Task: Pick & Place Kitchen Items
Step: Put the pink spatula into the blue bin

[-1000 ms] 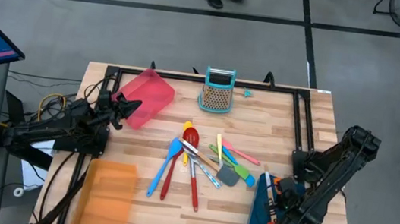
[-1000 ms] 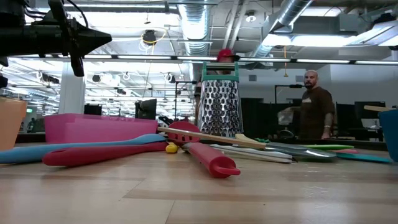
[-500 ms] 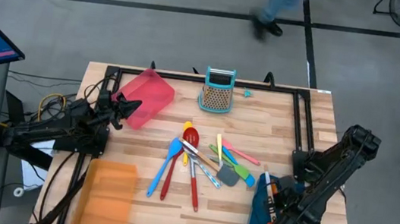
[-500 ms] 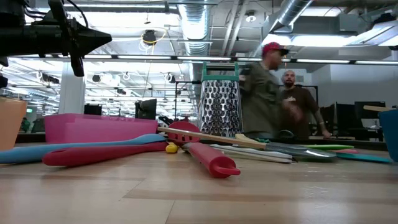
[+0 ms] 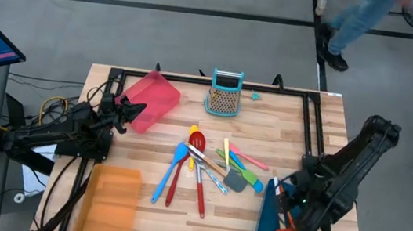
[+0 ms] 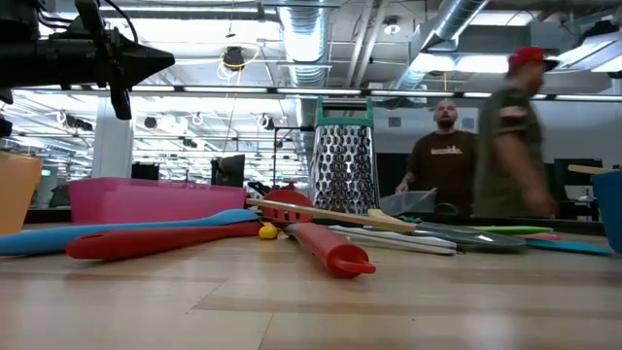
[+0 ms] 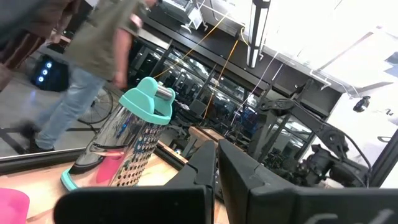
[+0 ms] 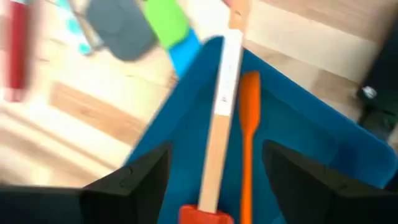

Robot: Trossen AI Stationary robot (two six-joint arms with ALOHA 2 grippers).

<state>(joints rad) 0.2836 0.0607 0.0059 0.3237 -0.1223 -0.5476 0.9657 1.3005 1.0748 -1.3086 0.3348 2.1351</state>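
Right wrist view shows right gripper (image 8: pixel 214 171) spread above orange spatula (image 8: pixel 247 137) and wooden-handled one (image 8: pixel 219 130) in blue tray (image 8: pixel 298 130), high view places tray at tabletop's right front corner, left gripper (image 5: pixel 134 111) pressed together near red tray (image 5: pixel 153 97).

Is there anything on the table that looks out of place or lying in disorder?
Yes, mildly. The loose utensils lie crossed over each other in a heap at the table's middle rather than sorted. In the blue tray at the right, a wooden-handled spatula pokes out over the rim. Nothing looks spilled or broken.
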